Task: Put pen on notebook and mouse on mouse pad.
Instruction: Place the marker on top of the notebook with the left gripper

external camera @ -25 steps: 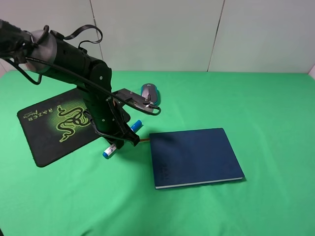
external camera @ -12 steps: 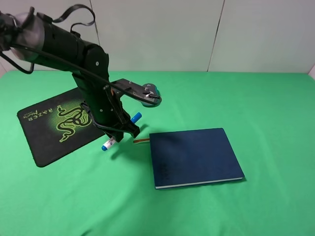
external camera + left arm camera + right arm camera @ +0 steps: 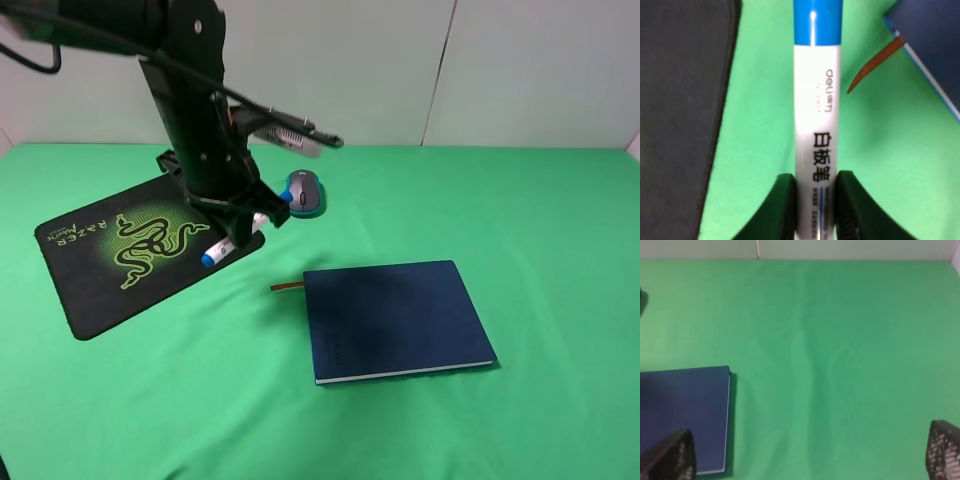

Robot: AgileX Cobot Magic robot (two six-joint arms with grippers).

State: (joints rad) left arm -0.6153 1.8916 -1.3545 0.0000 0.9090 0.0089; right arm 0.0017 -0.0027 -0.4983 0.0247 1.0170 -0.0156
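Note:
My left gripper point(image 3: 245, 225) is shut on the pen point(image 3: 240, 232), a white marker with blue ends, held tilted in the air over the mouse pad's point(image 3: 120, 250) right edge. The left wrist view shows the pen point(image 3: 817, 125) squeezed between both black fingers point(image 3: 782, 210), with the mouse pad point(image 3: 680, 125) and a corner of the notebook point(image 3: 930, 40) below. The navy notebook point(image 3: 395, 318) lies flat right of centre, its brown ribbon point(image 3: 286, 287) sticking out. The grey and teal mouse point(image 3: 305, 192) sits on the cloth behind. My right gripper point(image 3: 807, 460) is open above the notebook point(image 3: 682, 415) edge.
Green cloth point(image 3: 540, 220) covers the whole table, with a white wall behind. The left arm's dark body and cable stand tall over the mouse pad's back corner. The right arm does not show in the exterior high view.
The left arm has risen and swung back toward the mouse pad, carrying the pen up off the cloth. The notebook and mouse have stayed put.

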